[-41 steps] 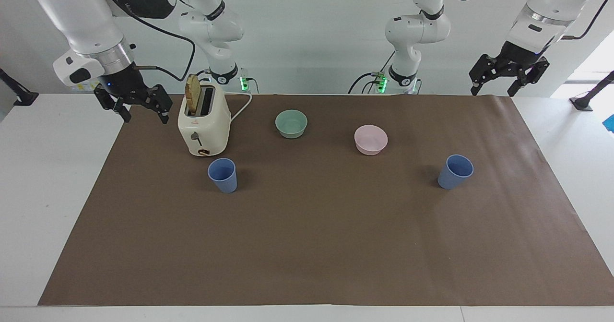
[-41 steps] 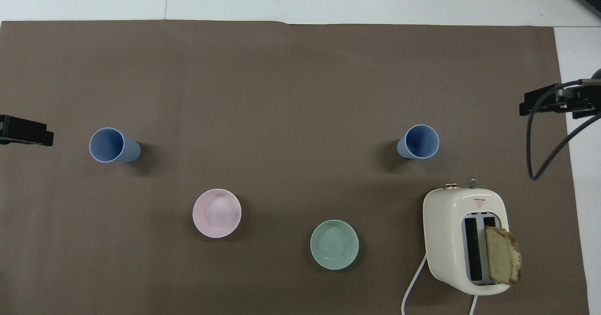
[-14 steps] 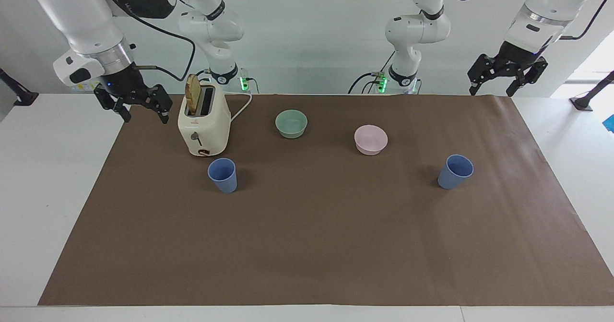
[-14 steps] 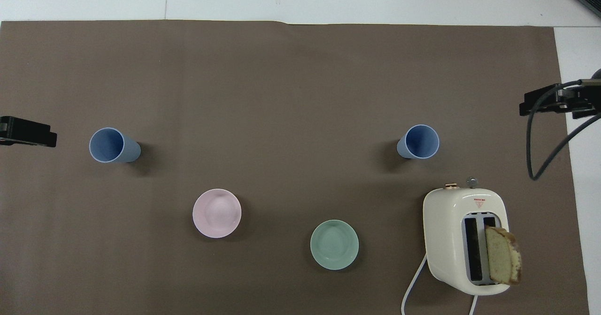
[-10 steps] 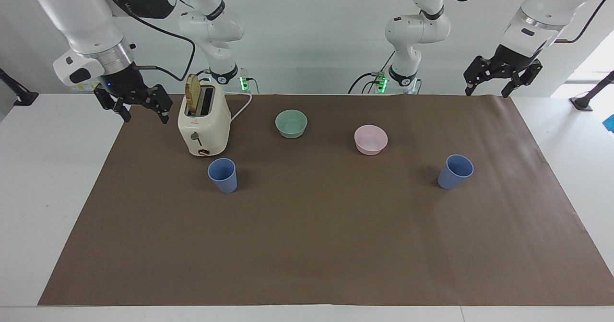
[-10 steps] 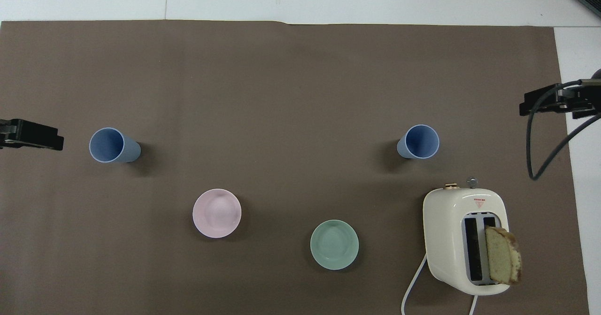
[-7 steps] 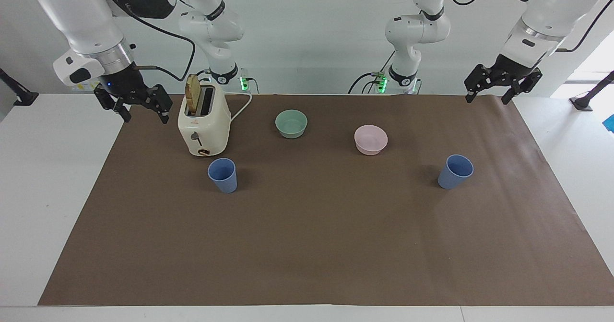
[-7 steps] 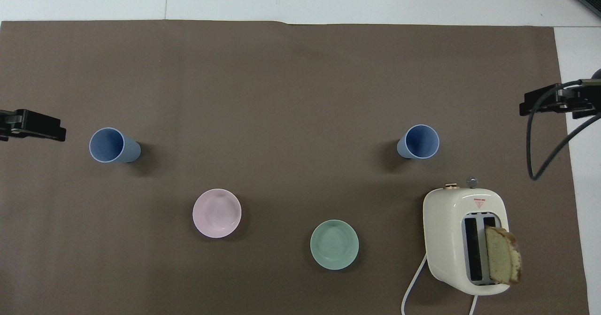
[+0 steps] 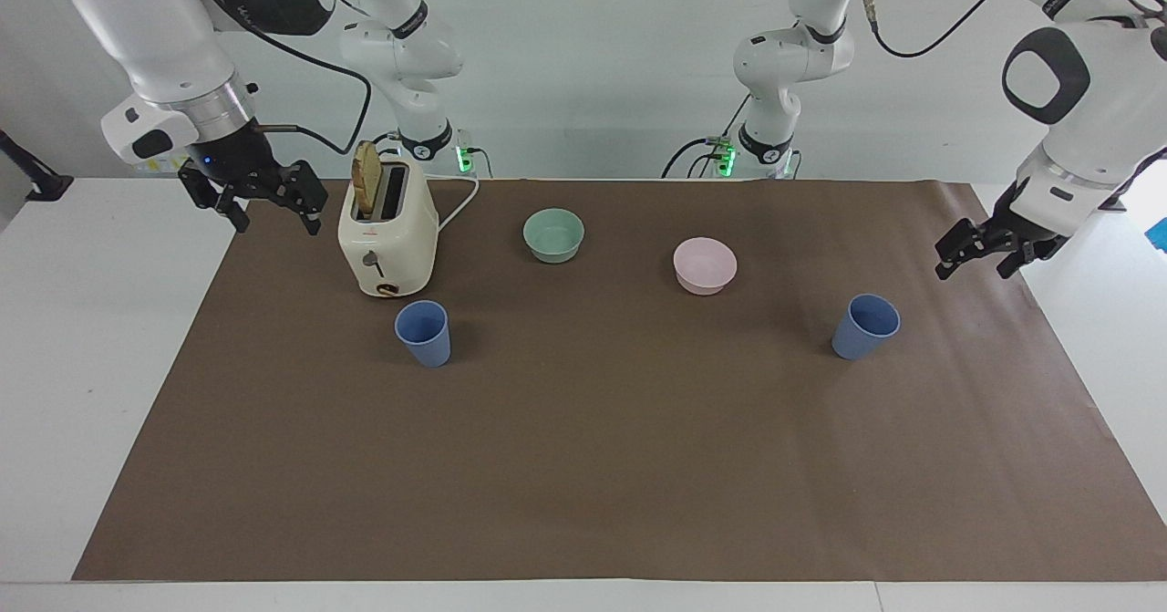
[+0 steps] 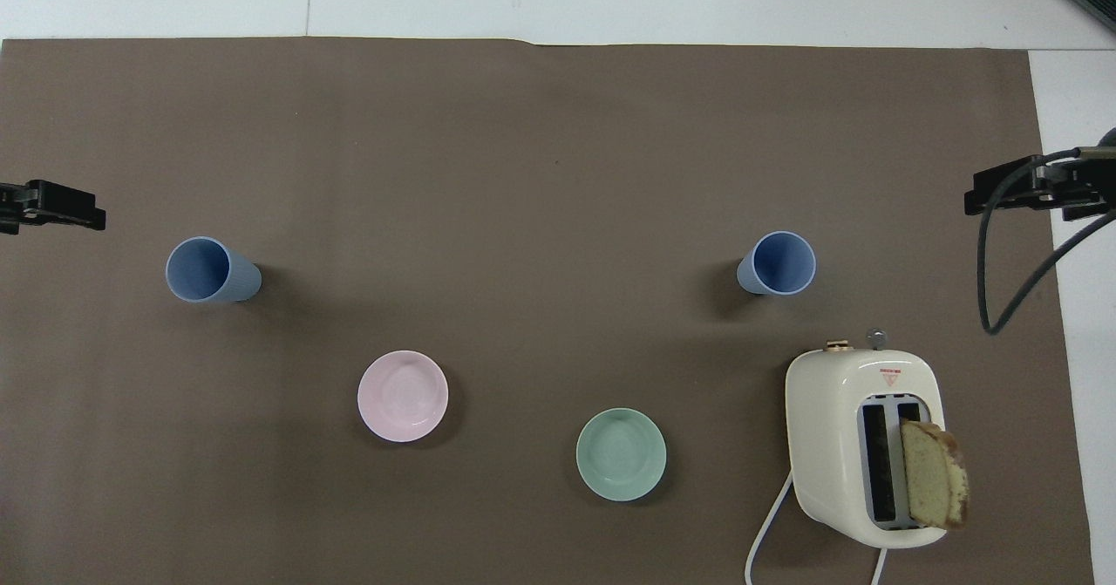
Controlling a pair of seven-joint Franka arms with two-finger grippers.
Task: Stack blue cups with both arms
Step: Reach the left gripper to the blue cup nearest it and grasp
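Observation:
Two blue cups stand upright on the brown mat. One cup [image 9: 422,332] [image 10: 778,262] is close to the toaster, toward the right arm's end. The other cup [image 9: 864,326] [image 10: 209,269] is toward the left arm's end. My left gripper [image 9: 974,265] [image 10: 65,206] hangs open and empty over the mat's edge at its own end, a short way from that cup and not touching it. My right gripper [image 9: 276,220] [image 10: 1003,194] waits open and empty in the air over the mat's edge beside the toaster.
A cream toaster [image 9: 387,238] with a bread slice [image 9: 366,179] sticking up stands nearer to the robots than the first cup. A mint-green bowl [image 9: 553,234] and a pink bowl [image 9: 705,265] sit between the cups, nearer to the robots.
The left arm has swung down and forward, bringing its open gripper lower but still well above the height of the cup at its end. The right arm and both cups have not moved.

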